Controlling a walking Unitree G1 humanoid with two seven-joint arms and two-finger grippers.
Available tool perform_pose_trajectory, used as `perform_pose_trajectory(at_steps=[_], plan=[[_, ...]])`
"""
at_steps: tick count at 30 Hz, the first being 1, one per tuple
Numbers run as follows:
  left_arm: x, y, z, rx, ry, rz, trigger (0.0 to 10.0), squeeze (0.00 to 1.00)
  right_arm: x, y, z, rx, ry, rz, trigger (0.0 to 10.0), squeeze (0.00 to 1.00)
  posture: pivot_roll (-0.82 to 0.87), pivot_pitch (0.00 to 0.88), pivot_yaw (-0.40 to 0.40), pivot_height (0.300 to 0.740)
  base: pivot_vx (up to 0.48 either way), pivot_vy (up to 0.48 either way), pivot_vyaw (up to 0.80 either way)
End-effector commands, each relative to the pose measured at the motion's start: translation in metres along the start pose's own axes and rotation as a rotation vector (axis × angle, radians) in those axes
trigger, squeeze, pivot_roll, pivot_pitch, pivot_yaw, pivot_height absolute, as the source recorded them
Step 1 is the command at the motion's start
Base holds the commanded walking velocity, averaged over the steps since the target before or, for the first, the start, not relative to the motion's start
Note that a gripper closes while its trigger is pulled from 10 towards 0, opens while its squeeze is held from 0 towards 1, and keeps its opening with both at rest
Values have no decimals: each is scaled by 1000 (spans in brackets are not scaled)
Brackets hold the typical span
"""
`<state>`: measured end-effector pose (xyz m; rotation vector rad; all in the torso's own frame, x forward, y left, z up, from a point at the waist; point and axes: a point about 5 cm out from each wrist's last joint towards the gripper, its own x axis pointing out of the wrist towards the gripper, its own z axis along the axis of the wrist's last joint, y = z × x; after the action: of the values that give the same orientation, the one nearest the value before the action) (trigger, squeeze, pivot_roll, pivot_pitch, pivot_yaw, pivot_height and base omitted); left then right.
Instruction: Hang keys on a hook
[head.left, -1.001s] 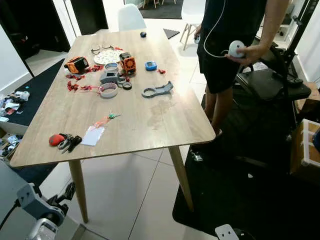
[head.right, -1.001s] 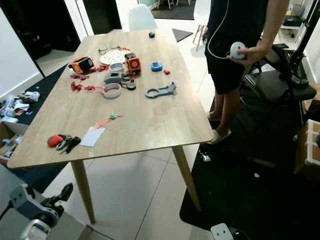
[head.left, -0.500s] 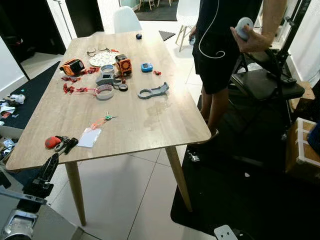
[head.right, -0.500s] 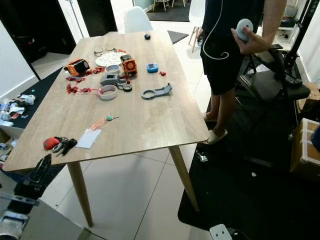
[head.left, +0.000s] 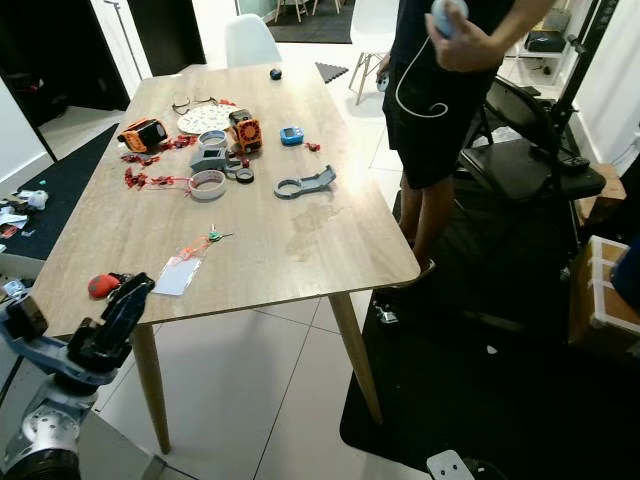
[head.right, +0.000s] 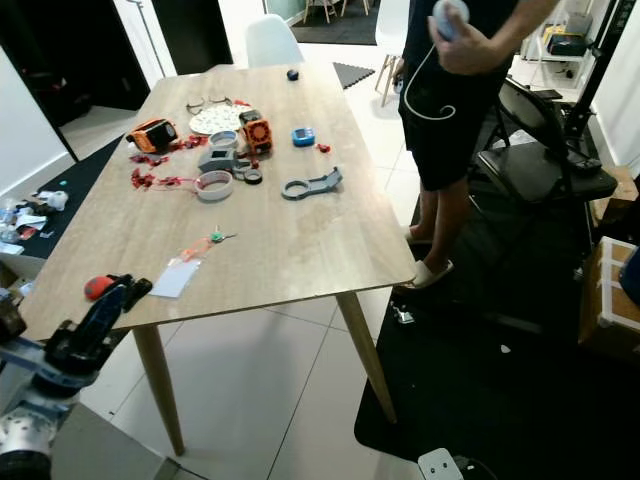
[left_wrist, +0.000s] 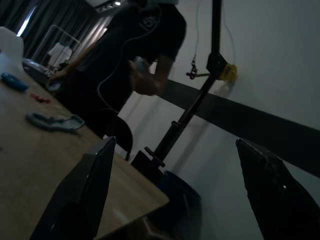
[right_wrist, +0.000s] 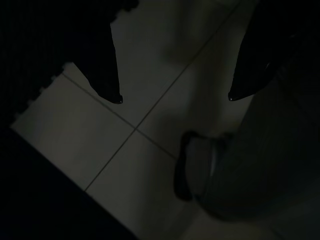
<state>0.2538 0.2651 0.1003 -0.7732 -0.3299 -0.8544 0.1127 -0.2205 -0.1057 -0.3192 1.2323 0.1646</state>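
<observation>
While the left arm reaches up at the worktop's near left corner, the scene reads as follows.

Left gripper (head.left: 128, 300): raised at the near left edge of the worktop (head.left: 300, 230); jaws released, spread wide in the left wrist view, fingers (left_wrist: 80, 200) pointing up and toward the worktop's right side.
Keys (head.right: 98, 287): near left corner of the worktop; a red fob shows, the rest hidden behind the gripper, so long axis and heading cannot be told.
Keys vs jaws: just beyond and to the left of the fingertips in the head views, close by; contact cannot be told; nothing sits between the jaws.
Card (head.left: 182, 274): white, flat, just right of the keys.
Green tag (head.left: 213, 236): small, with an orange strip, beyond the card.
Clutter: tape ring (head.left: 207, 184), orange blocks, red bits, glasses on the far left half.
Grey bracket (head.left: 306, 184): mid-worktop, long axis running left to right.
Person (head.left: 440, 90): standing at the right side, a hand (head.left: 455, 45) holding a white device with a cord.
Right gripper (right_wrist: 172, 95): hanging over dark floor tiles; jaws released, well apart, grasping nothing.
</observation>
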Motion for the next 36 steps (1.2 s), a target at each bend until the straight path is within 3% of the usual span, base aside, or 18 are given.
perform_pose_trajectory(at_steps=[1,2,3,4,6,10,14,19,21,22,23,25,26,27,30,36], plan=[[17,-1,-4,38,55,-18,10000,0,1,3,5,0,-16,9,10000,0,-76,18,61,740,0,0,0],[34,-1,-11,72,109,-24,10000,0,1,3,6,0,-21,9,10000,0,-75,19,64,740,0,0,0],[34,-1,-11,72,109,-24,10000,0,1,3,6,0,-21,9,10000,0,-75,19,64,740,0,0,0],[47,1,-18,112,157,1,10000,0,1,2,7,0,-26,10,10000,0,-77,19,64,740,0,0,0],[56,3,-25,155,193,35,10000,0,1,3,8,7,-30,14,10000,0,-77,18,64,740,0,0,0],[61,2,-34,165,213,46,10000,0,1,3,9,6,-34,18,10000,0,-78,18,64,740,0,0,0],[63,-5,-45,99,193,6,10000,0,1,4,10,-2,-34,18,10000,0,-83,17,65,740,0,0,0],[57,-10,-36,40,123,-38,10000,0,1,3,9,0,-32,16,10000,0,-83,17,65,740,0,0,0],[45,-12,-24,-22,66,-67,10000,0,1,3,8,2,-28,14,10000,0,-82,22,64,740,0,0,0],[36,-9,-21,-22,87,-44,10000,0,1,3,7,2,-25,14,10000,0,-82,22,64,740,0,0,0],[36,-9,-21,-22,87,-44,10000,0,1,3,7,2,-25,14,10000,0,-82,22,64,740,0,0,0],[-1,-4,-25,-18,241,32,10000,0,1,3,5,-2,-19,17,10000,0,-77,26,65,740,0,0,0],[-1,-4,-25,-18,241,32,10000,0,1,3,5,-2,-19,17,10000,0,-77,26,65,740,0,0,0],[-22,-5,-26,-29,313,66,10000,0,1,3,4,-2,-17,19,10000,0,-74,28,64,740,0,0,0],[-28,-5,-25,-36,321,80,10000,0,1,4,4,-2,-17,20,10000,0,-71,30,66,740,0,0,0],[-73,-7,-34,-96,446,221,10000,0,1,6,3,0,-15,30,10000,0,-65,35,68,740,0,0,0]])
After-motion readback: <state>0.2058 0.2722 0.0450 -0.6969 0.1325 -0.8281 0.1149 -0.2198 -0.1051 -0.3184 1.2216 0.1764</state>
